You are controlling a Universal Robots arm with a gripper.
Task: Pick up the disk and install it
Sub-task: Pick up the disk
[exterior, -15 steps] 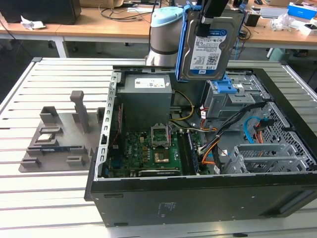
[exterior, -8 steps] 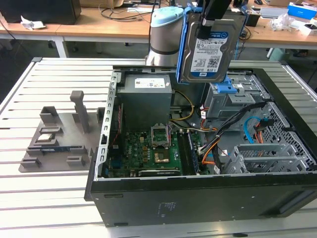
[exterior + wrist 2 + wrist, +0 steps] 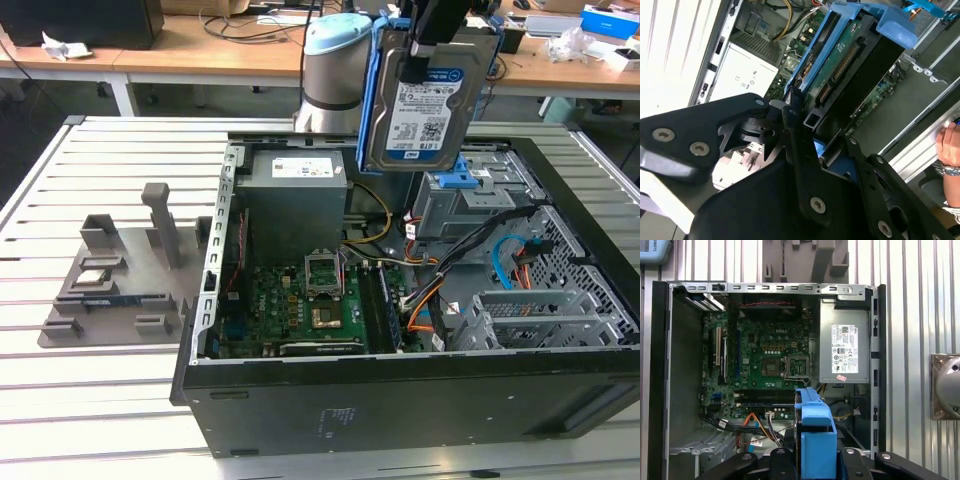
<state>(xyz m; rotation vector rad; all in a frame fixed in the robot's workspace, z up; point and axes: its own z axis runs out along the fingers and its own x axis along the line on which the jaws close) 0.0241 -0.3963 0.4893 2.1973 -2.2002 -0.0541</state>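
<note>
1. The claw [image 3: 418,58] is clamped on the top edge of the disk [image 3: 425,115], with its jaws pressed against the disk's flat faces.
2. The disk hangs upright in the air with its label facing the exterior view. It is above the open computer case [image 3: 400,405] and touches no part of it.
3. Just below the disk in the exterior view is the grey bay [image 3: 470,205] with its blue latch [image 3: 455,182]. The disk is not in the bay.
4. In the first wrist view the disk appears edge-on over the case interior, with the motherboard [image 3: 770,360] and power supply box [image 3: 844,347] beyond it.
5. In the second wrist view one of the claw's dark fingers [image 3: 792,125] bears on the disk, and a person's hand [image 3: 950,145] is beyond the case.
6. The case lies on a slatted bench [image 3: 100,400]. A grey holder tray [image 3: 110,285] sits beside it, toward the exterior view's left.
</note>
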